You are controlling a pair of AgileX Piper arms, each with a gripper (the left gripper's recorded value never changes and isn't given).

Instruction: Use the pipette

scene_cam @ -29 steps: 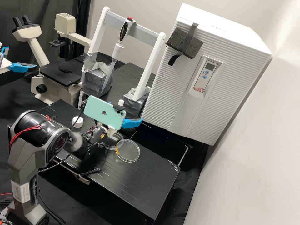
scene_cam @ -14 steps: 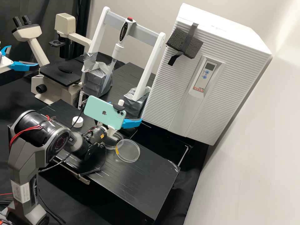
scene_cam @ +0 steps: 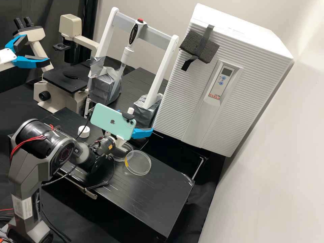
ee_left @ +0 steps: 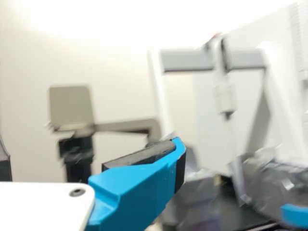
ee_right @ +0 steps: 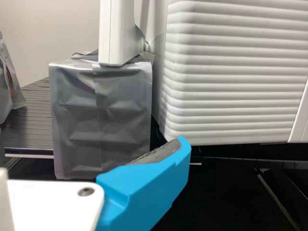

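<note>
The pipette [scene_cam: 134,34] hangs upright from the crossbar of a white stand [scene_cam: 153,33], its tip pointing down toward the bench. In the left wrist view it appears blurred [ee_left: 224,91], far ahead of my left gripper [ee_left: 231,180]. That left gripper [scene_cam: 37,50] is open and empty, up in the air at the far left in front of the microscope. My right gripper [scene_cam: 145,130] sits low by the stand's right taped base [scene_cam: 147,109], open with nothing in it. One of its blue fingers [ee_right: 144,187] faces that base [ee_right: 101,115].
A beige microscope [scene_cam: 55,84] stands at the back left. A large white ribbed box [scene_cam: 222,81] fills the right side. Two clear petri dishes [scene_cam: 137,162] and a small white cap [scene_cam: 83,131] lie on the black tray [scene_cam: 152,199]. A mint phone [scene_cam: 113,121] rides on the right arm.
My left gripper has risen and come in to the right from the left edge, now level with the microscope head. The right arm has kept still.
</note>
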